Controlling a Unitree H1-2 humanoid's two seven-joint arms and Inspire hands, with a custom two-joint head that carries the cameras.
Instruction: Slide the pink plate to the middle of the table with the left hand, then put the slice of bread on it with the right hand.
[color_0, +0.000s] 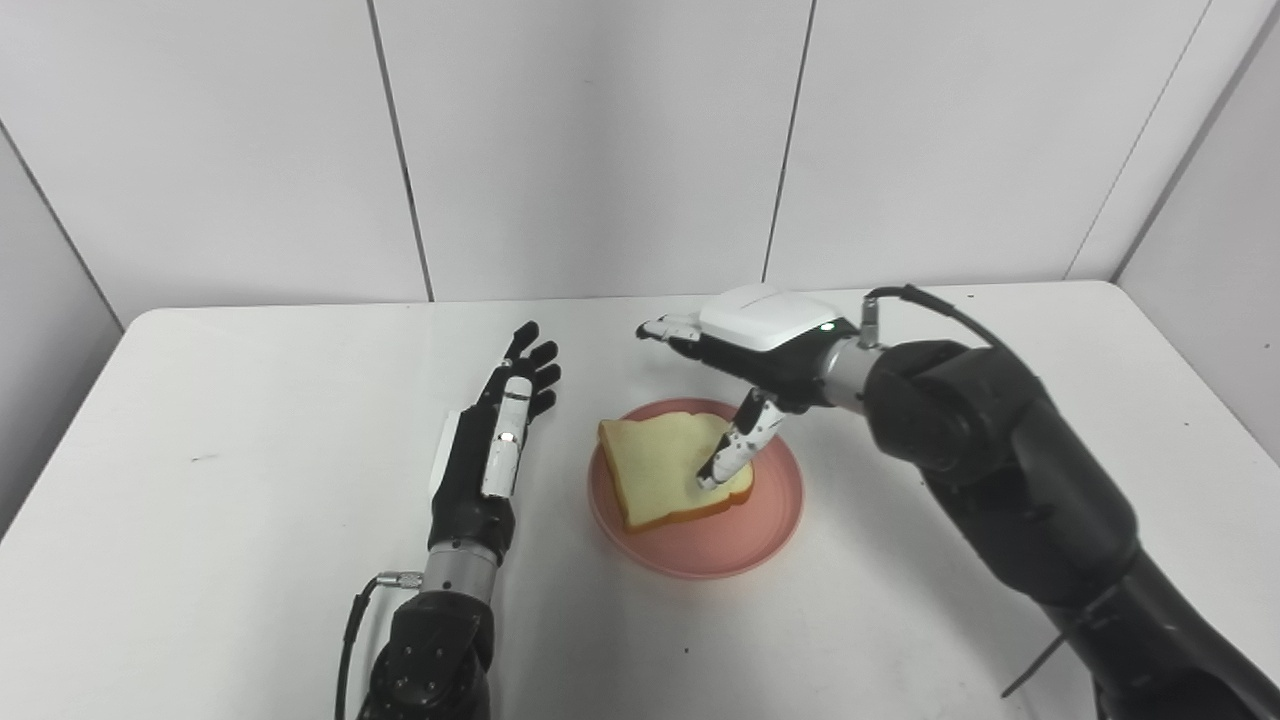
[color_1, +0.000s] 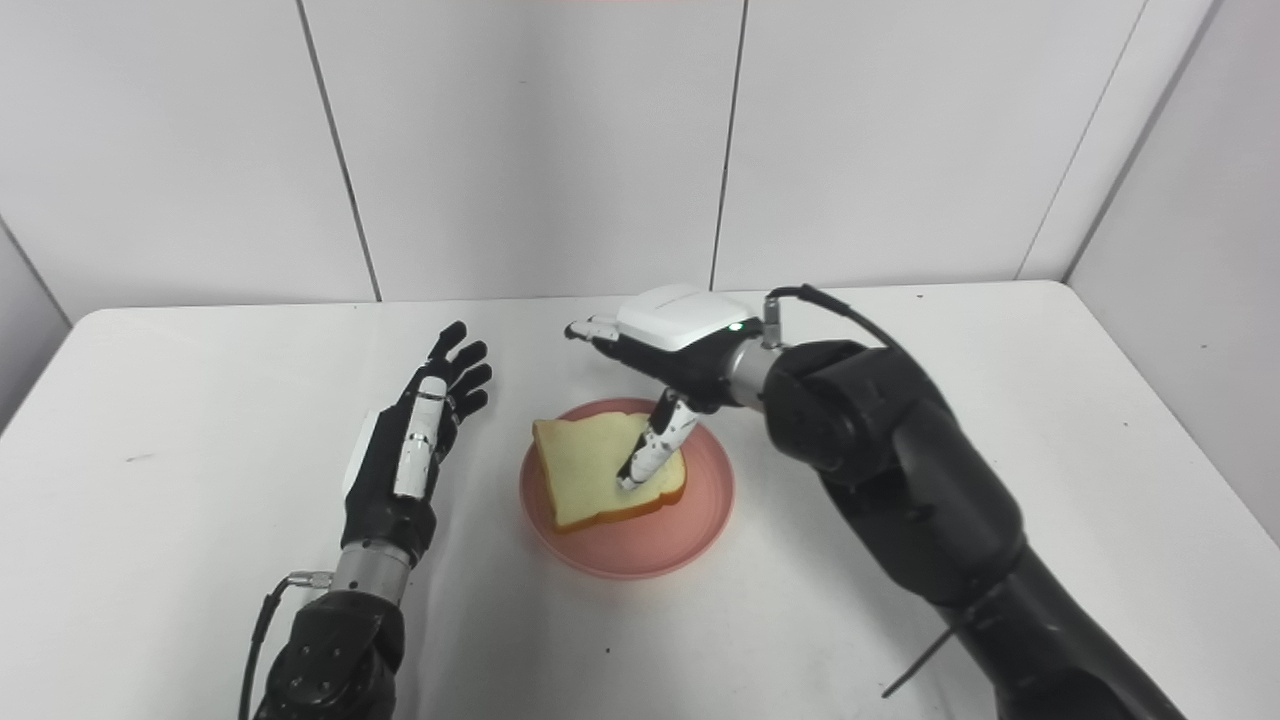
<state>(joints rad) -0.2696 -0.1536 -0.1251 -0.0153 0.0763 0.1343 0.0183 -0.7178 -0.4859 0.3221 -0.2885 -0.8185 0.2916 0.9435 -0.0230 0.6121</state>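
On the left of the white bench (color_0: 250, 520), the left hand (color_0: 490, 440) is seen turned on its side, its fingers spread and stretched away from the robot, with nothing held. Just to its right, apart from it, the pink plate (color_0: 770, 510) is found near the middle of the bench. The slice of bread (color_0: 655, 470) is laid on the plate, toward its left side, its crust reaching the rim there. Above the far side of the plate the right hand (color_0: 760, 345) is held palm down, its fingers stretched out to the left and nothing gripped; one digit is pointed downward, its tip touching the right edge of the bread. The right arm (color_0: 1000, 460) is extended from the lower right.
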